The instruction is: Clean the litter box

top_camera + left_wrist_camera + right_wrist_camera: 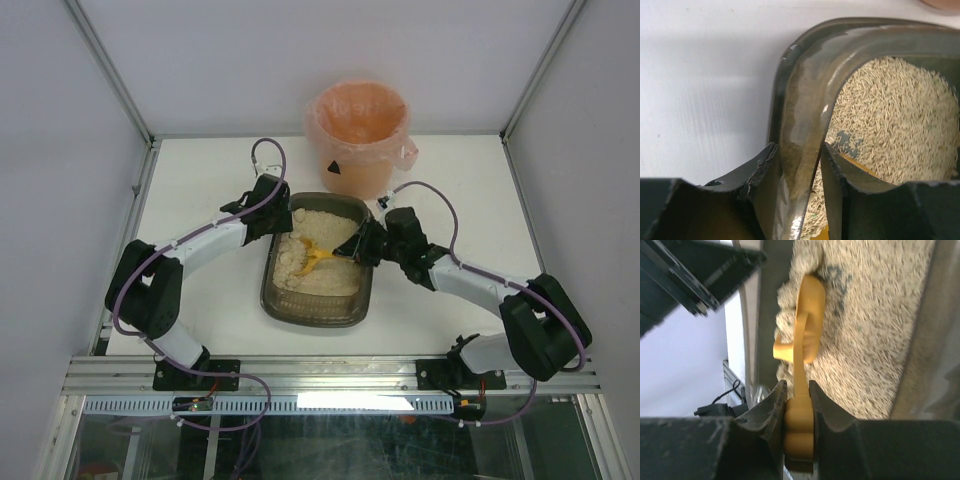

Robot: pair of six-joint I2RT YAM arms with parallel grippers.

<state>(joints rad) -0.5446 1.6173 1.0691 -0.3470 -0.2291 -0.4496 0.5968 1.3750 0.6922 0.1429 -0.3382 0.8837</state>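
Top cam: litter box (314, 318) sits mid-table, long side running 12 to 6, beige litter (322, 280) inside. Pink-lined bin (358, 135) stands just beyond it at 12, on the white table (200, 190). My L gripper (275, 222) is at the box's 10 o'clock corner. R gripper (358, 247) comes in from 3, over the box, w/ a yellow scoop (313, 257) pointing toward 9, head down in the litter.

L wrist cam: L gripper (800, 175) straddles the box wall (805, 90), one finger (757, 170) outside, the other inside, both pressed to the plastic, so it's pinching the rim. Litter (895, 120) fills the 3 o'clock half, w/ a bare patch of floor near the inner finger.

R wrist cam: R gripper (797, 400) is clamped tight on the scoop handle. Scoop (807, 325) runs up to 12, head blurred, edge-on in the litter (870, 340).
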